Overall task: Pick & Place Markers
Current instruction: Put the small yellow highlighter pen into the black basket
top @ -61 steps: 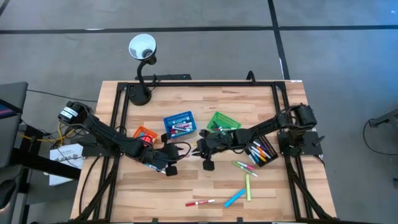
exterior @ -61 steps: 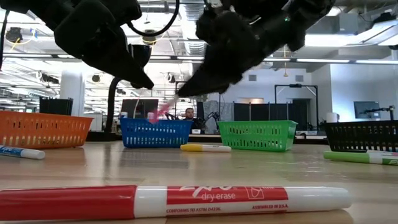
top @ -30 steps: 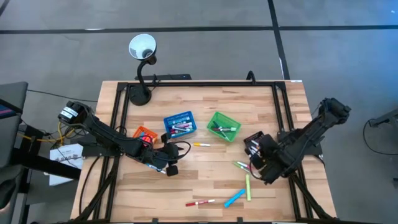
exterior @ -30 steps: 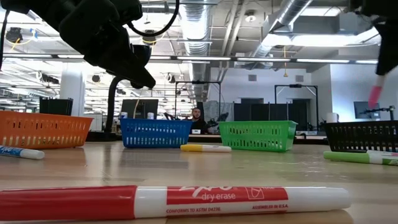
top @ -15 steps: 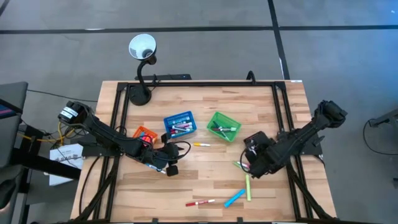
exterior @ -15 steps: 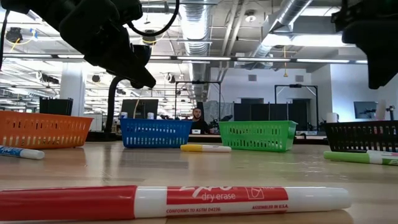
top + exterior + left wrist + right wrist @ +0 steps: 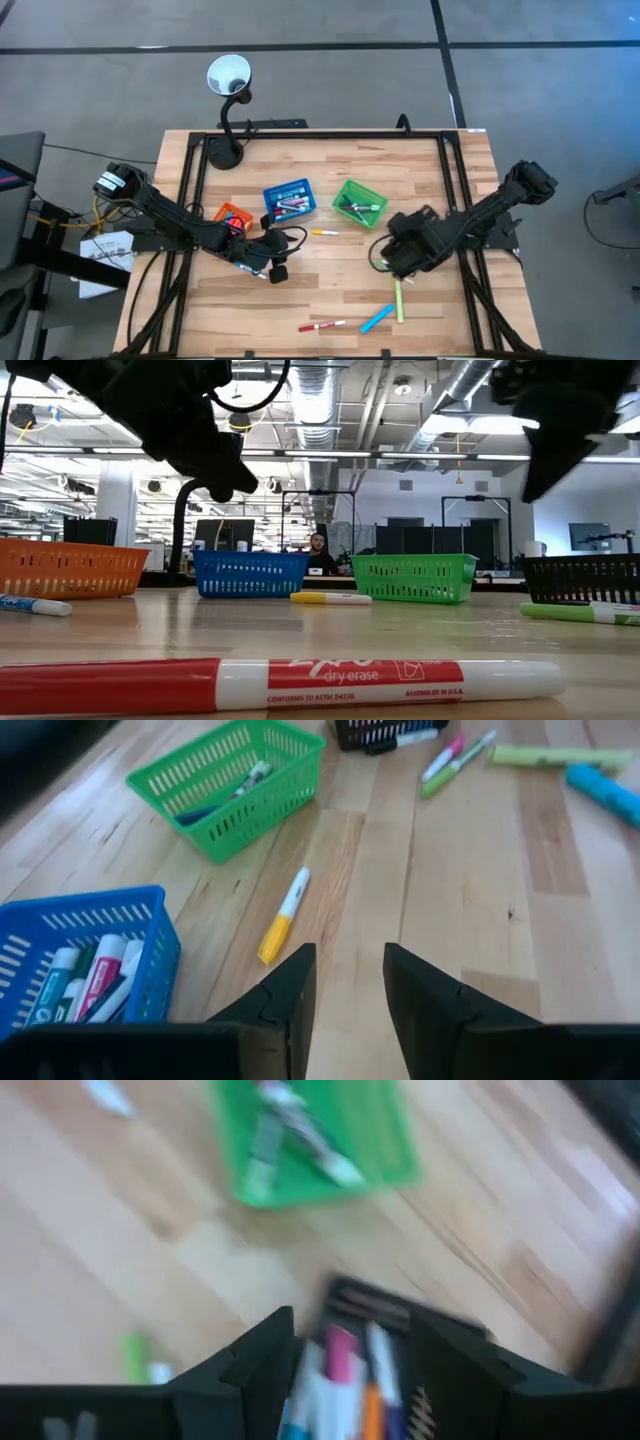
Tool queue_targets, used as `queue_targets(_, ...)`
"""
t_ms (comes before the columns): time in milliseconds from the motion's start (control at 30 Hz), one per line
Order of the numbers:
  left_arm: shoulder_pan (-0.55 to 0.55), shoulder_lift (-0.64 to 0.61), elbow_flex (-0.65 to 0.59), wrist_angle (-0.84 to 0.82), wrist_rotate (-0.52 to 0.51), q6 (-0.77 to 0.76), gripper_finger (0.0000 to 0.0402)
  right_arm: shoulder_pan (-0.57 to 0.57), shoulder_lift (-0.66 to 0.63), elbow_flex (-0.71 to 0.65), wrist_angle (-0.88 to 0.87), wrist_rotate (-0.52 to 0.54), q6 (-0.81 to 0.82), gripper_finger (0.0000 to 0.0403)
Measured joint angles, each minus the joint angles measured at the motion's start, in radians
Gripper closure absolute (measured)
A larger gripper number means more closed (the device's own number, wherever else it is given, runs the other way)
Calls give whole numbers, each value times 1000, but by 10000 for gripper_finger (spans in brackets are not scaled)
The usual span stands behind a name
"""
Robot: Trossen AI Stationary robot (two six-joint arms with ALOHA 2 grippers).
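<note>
Markers: many sorted, several loose on the tabletop [image 7: 330, 165].
Orange basket [image 7: 232, 214]: centre-left, contents unclear.
Left pincer [image 7: 345, 982]: centre-left, narrowly parted, empty.
Blue basket [image 7: 288, 197]: holds markers.
Yellow marker [image 7: 322, 232]: loose, centre.
Red marker [image 7: 322, 326]: loose, bottom centre.
Green basket [image 7: 360, 202]: holds markers.
Right pincer [image 7: 345, 1352]: centre-right, fingers apart, empty.
Blue marker [image 7: 377, 318]: loose, lower right.

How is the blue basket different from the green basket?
The blue plastic mesh basket is blue; the green plastic mesh basket is green. The blue one looks fuller of markers than the green one. Both are small mesh baskets holding markers on the wooden table.
</note>
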Motion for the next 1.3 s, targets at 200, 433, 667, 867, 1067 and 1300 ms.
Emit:
queue_targets(200, 11, 0, 0, 22, 0, 1, 286, -80, 0, 0, 384, 1, -467, 216)
queue_targets(433, 11, 0, 0, 25, 0, 1, 286, -162, 0, 0, 786, 1, -860, 235)
queue_targets(667, 11, 0, 0, 26, 0, 0, 286, -225, 0, 0, 820, 1, -880, 253)
queue_targets(867, 11, 0, 0, 28, 0, -1, 286, -243, 0, 0, 827, -4, -879, 268)
queue_targets(1067, 11, 0, 0, 29, 0, -1, 286, -242, 29, 2, 863, -10, -883, 280)
queue_targets(1300, 11, 0, 0, 36, 0, -1, 286, -268, 199, 0, 1035, -68, -1068, 281)
